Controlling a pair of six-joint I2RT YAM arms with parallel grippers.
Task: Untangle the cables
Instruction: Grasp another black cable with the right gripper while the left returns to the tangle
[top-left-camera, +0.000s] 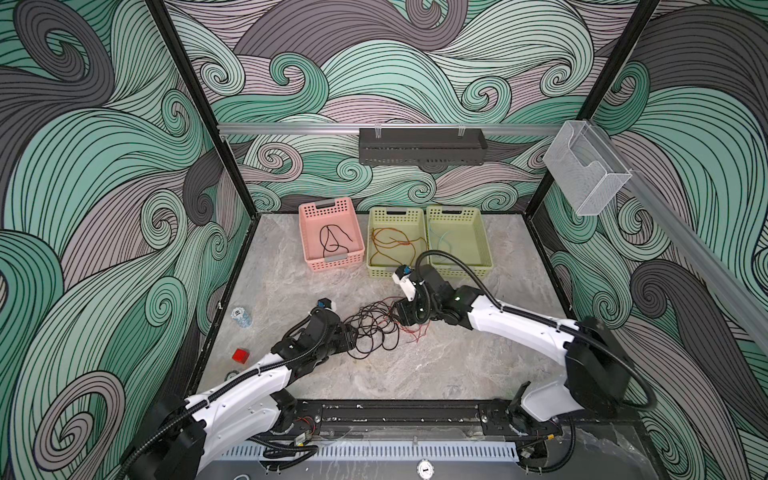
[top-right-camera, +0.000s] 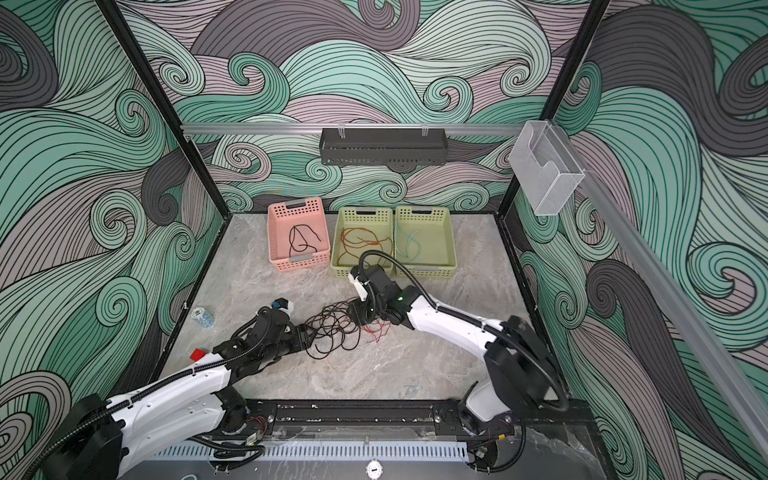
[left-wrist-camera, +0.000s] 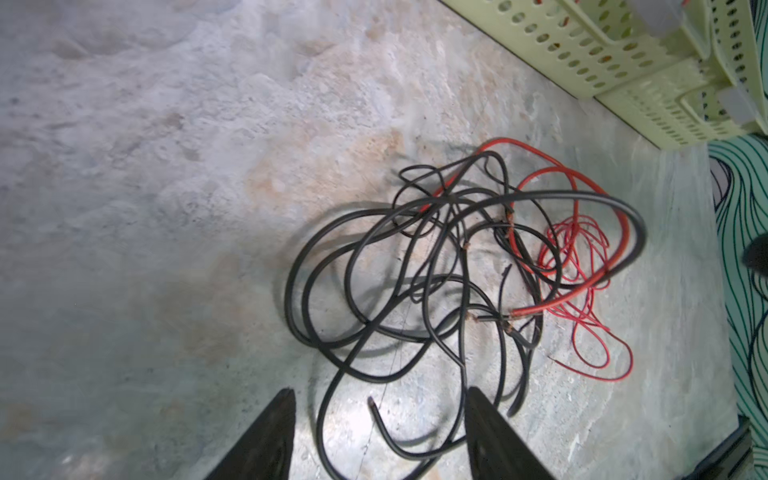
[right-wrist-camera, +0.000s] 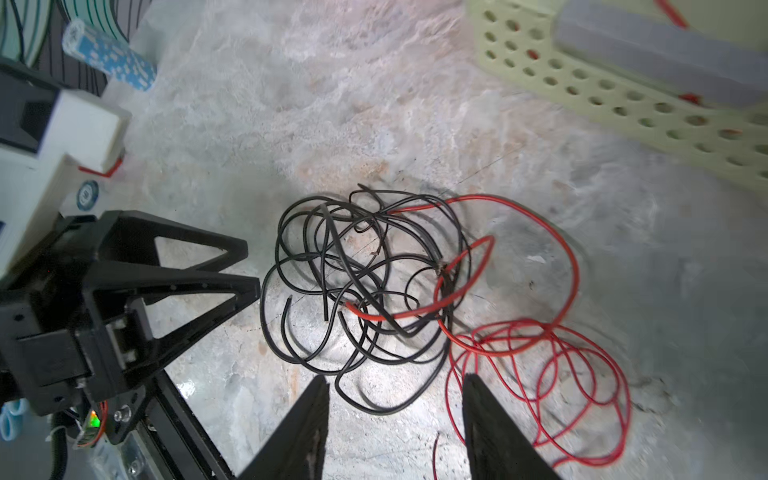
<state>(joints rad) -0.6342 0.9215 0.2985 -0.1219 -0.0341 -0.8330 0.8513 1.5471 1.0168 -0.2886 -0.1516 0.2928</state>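
Pink basket (top-left-camera: 308, 249) holding black cable (top-left-camera: 332, 240), left gripper (left-wrist-camera: 379, 390) wide, right gripper (right-wrist-camera: 395, 377) wide

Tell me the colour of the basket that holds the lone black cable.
Pink. The basket shows best in a top view.

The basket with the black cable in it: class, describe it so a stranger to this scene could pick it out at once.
On the marble table, three perforated baskets stand in a row along its far edge. The pink basket is at the left end, set apart from the two green baskets. It alone is pink, and it alone holds a black cable.
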